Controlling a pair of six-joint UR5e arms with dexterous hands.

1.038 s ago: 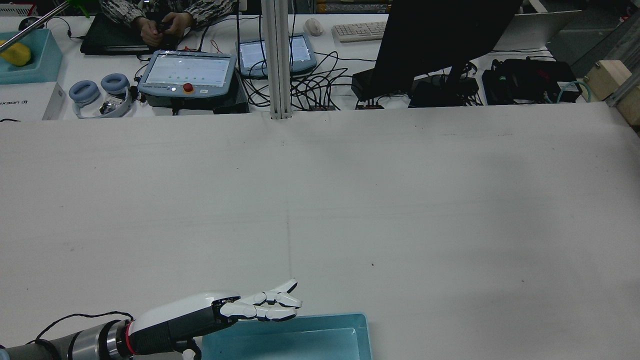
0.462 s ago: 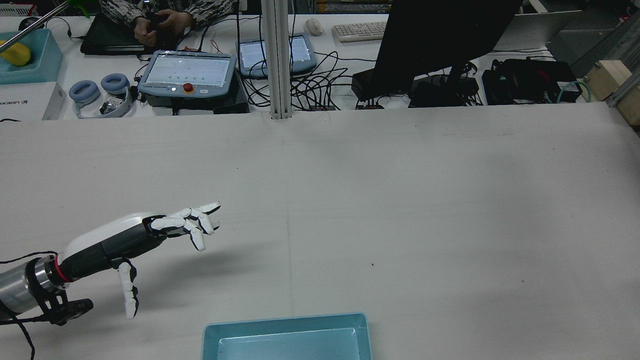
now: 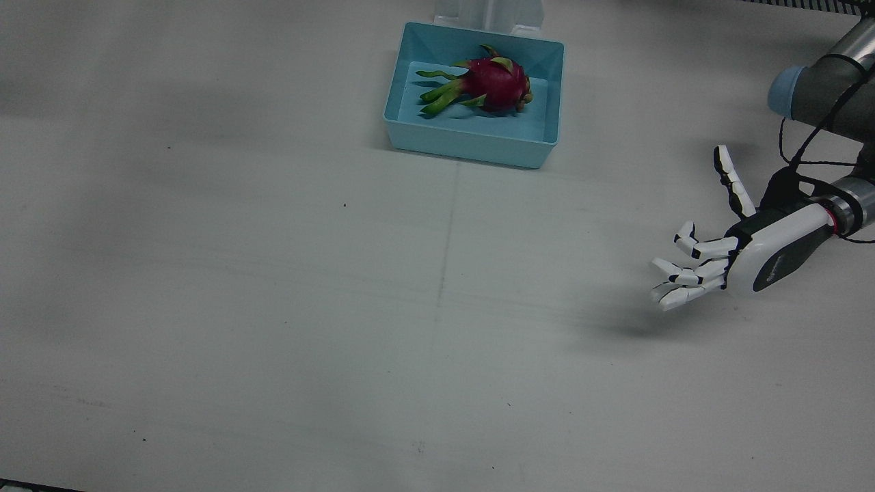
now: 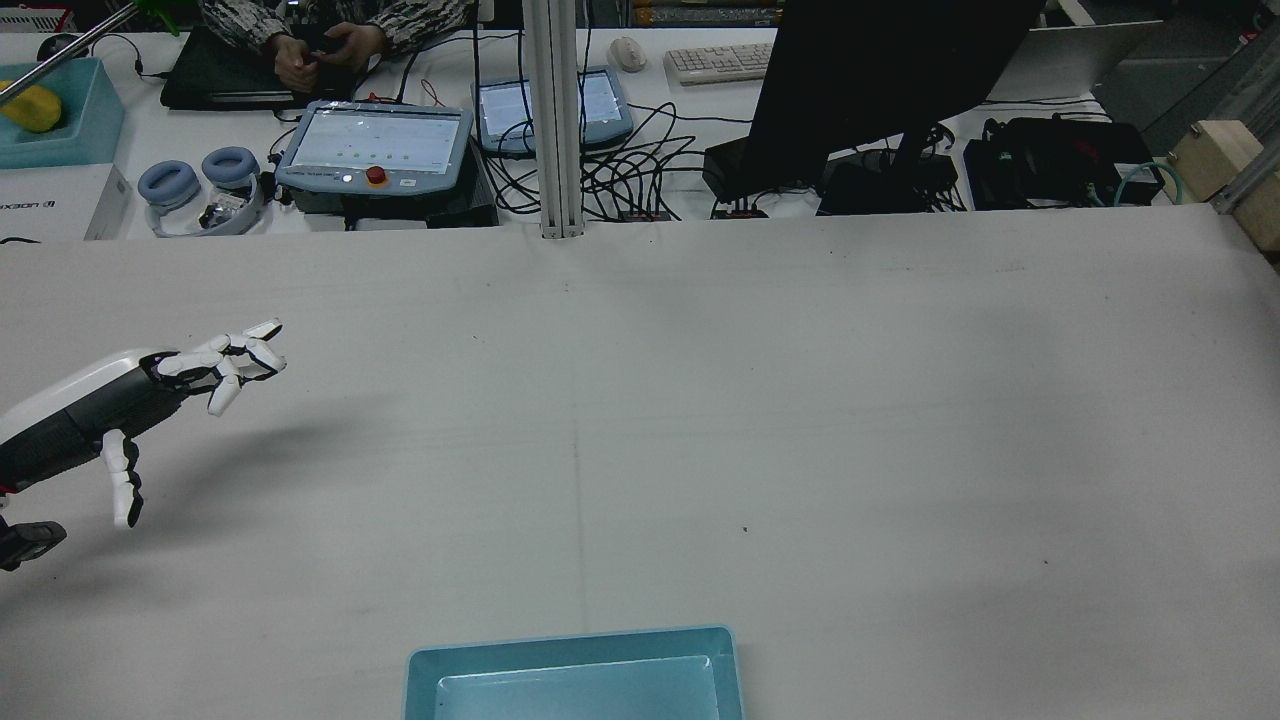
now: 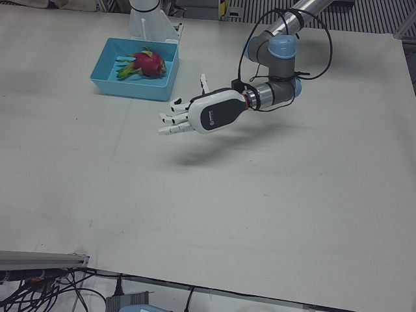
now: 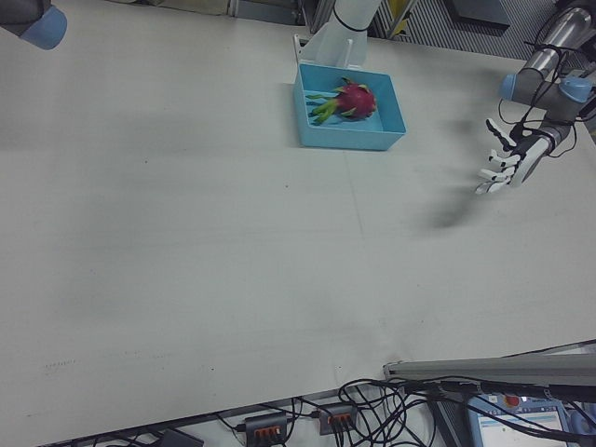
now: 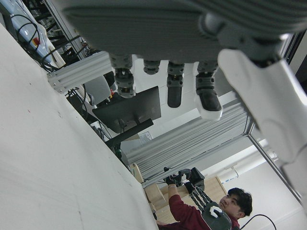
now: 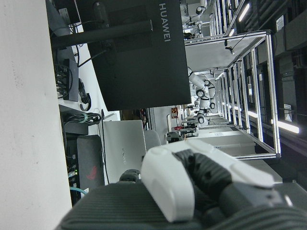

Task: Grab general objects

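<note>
Dragon fruit [image 3: 493,80] is sitting inside the light blue tray [image 3: 472,145], up near 12 o'clock in the front view, right by the arm pedestals at the far edge of the desk [image 3: 273,307]. We can see its green leafy end pointing toward 9 o'clock and the pink body toward 3 o'clock.

Left hand [image 3: 711,263] hovers above the bare desk over at 3 o'clock in that same view, well apart from the tray. Fingers [image 3: 683,277] are spread and slightly curled, thumb sticking out to the side, nothing in it. Its shadow falls on the desk just below.

Right hand [image 8: 201,177] only shows in its own camera, and we honestly can't tell if it's spread or closed from that

A person [image 4: 330,35] sits behind the desk in the rear view, hands together
</note>
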